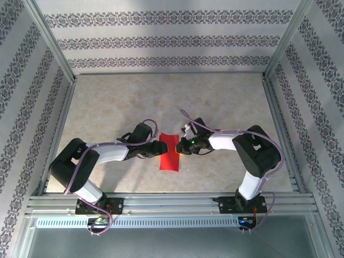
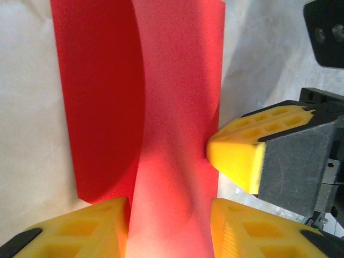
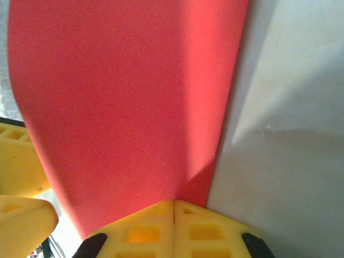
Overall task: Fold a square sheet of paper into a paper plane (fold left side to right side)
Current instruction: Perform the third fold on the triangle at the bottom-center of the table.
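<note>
Walls [image 1: 161, 40]: pale, banded with dark floral stripes, closing in the back and both sides.
Tabletop [image 1: 161, 97]: beige and marbled, set inside the walls.
Frame [image 1: 166, 204]: grey metal rails along the near edge, with both arm bases bolted on.
Left arm [image 1: 102, 158]: black and white, bent low and reaching right toward the middle, with a purple cable along it.
Right arm [image 1: 242, 145]: same build, bent low and reaching left toward the middle.
Square sheet of paper [image 1: 170, 153]: bright red, on the near middle of the tabletop between the two claws. From above, a narrow and slightly tilted oblong. In the left wrist view [image 2: 177, 80], a darker part lying flat on the left and a lighter part curving up off it toward the camera. In the right wrist view [image 3: 123, 97], a broad red face running up from the pads.
Left claw [image 1: 154, 151]: at the sheet's left edge. Up close [image 2: 169, 215], jaws standing apart, with the raised red part passing between the yellow pads [image 2: 86, 231].
Right claw [image 1: 184, 145]: at the sheet's right edge. Up close [image 3: 173, 204], yellow pads pressed together, tip against the red paper. Cannot tell whether any paper is nipped in the seam. Seen from the left wrist [image 2: 236, 156], its yellow tip touching the sheet's right edge.
Green light [image 1: 191, 143]: a small dot on the right wrist.
</note>
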Controlling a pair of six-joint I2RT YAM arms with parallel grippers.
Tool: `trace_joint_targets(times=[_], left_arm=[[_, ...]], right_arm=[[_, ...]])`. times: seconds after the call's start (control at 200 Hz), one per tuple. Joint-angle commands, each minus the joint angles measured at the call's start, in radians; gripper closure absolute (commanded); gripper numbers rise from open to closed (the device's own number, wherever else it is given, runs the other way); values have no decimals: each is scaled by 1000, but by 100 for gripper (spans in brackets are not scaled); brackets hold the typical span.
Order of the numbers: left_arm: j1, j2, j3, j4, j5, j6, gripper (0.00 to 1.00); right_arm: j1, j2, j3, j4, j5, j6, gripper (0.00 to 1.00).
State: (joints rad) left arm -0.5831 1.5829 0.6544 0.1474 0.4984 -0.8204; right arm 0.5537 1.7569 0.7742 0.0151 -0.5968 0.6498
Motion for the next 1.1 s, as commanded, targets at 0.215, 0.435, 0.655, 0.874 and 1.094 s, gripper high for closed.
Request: trace_joint_targets(times=[0.215,0.435,0.655,0.874,1.094], left_arm=[[22,1,40,1,18,33,51],[51,43,64,-2,54,59,52],[53,46,52,-12,45,53,63],[53,22,31,-34,22,50,85],[52,-9,25,-48,16,26,99]], right_arm=[[3,44,-4,-62,45,-32,100],[3,42,-3,-63,45,-32,100],[3,37,-3,-63,48,-31,100],[2,20,6,-63,54,-43,100],[-2,-63,20,-66,70,-70,84]])
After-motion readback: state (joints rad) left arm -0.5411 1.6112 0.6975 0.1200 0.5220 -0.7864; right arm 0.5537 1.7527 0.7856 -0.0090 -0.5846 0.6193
